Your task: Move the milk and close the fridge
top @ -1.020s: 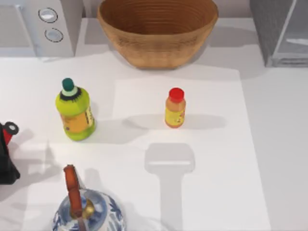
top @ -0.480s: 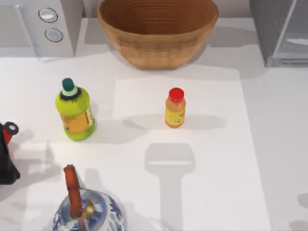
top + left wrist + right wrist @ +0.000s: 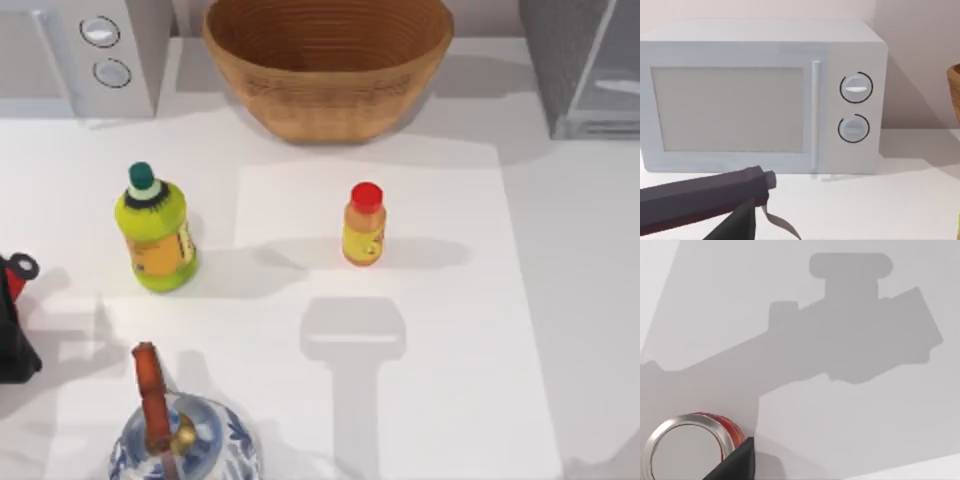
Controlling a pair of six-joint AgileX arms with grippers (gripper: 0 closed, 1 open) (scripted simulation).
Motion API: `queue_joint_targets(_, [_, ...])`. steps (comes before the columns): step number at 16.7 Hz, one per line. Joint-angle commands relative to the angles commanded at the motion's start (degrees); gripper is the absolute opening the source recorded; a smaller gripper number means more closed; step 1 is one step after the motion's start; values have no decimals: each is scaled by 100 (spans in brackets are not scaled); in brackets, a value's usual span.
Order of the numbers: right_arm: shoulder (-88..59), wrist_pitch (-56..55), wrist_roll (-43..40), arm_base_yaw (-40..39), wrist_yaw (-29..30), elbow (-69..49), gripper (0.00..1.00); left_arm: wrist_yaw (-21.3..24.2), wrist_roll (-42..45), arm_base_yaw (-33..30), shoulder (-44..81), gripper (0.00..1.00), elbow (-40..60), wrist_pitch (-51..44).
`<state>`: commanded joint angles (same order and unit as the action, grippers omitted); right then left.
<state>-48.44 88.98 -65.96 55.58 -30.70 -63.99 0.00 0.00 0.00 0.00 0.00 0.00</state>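
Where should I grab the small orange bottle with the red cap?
Probably the body of the orange bottle, just under its red cap, coming in level from the right of the table: it stands upright with bare table on that side.

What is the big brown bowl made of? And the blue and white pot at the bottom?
The bowl looks like woven wicker or rattan: tan, matte, with ridged rings running around its inside. The pot looks like glazed ceramic: shiny white with blue painted patterns, a gold-looking knob and a reddish-brown handle that could be wood.
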Motion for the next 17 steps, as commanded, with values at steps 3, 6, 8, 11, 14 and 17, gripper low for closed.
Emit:
queue_joint_targets(3, [-1592,-3,-1520,1385,-703,-427,100,0,0,0,0,100,0,0])
queue_joint_targets(6, [-3066,-69,-2884,2651,-1322,-770,100,0,0,0,0,100,0,0])
queue_joint_targets(8, [-3921,-135,-3666,3378,-1667,-951,100,0,0,0,0,100,0,0])
queue_joint_targets(11, [-4929,-250,-4579,4233,-2065,-1151,100,0,0,0,0,100,0,0])
queue_joint_targets(14, [-5506,-349,-5102,4725,-2288,-1255,100,0,0,0,0,100,0,0])
queue_joint_targets(17, [-5607,-371,-5193,4812,-2327,-1272,100,0,0,0,0,100,0,0])
